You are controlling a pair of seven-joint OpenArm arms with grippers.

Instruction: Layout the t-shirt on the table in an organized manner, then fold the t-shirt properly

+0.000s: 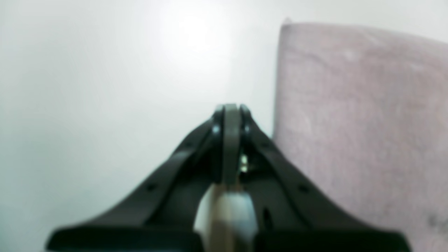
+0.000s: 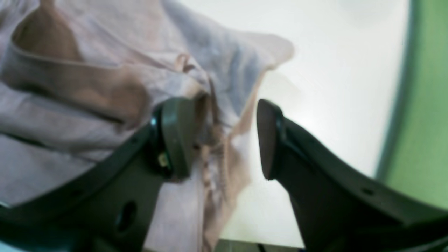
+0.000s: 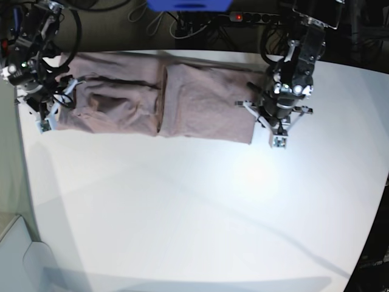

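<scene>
Your right gripper (image 2: pixel 224 140) stands with its jaws apart, straddling a bunched, seamed edge of the shirt (image 2: pixel 105 105). One pad (image 2: pixel 175 136) hangs over the cloth, the other hangs over bare table (image 2: pixel 332 87), and nothing is pinched. Your left gripper (image 1: pixel 230 112) is closed on nothing, its tips over the white surface just beside the shirt's straight side edge.

From the base view, the shirt (image 3: pixel 152 100) lies as a long band across the far side of the table (image 3: pixel 200 213), with a vertical crease near its middle. The half near your left gripper (image 3: pixel 279 141) looks flat and square. The half near your right gripper (image 3: pixel 44 125) is rumpled, with raised folds.

So the work is at your right end. Judging by that bunching, the layers there are not aligned yet. Before closing, lower the jaws so both pads bracket the whole seam, or you may catch only the top layer. Pull outward and slightly toward the near edge to draw the wrinkles flat, keeping the cloth low so it slides. Rest your left gripper on its corner as an anchor, otherwise the tidy half may drag along.
</scene>
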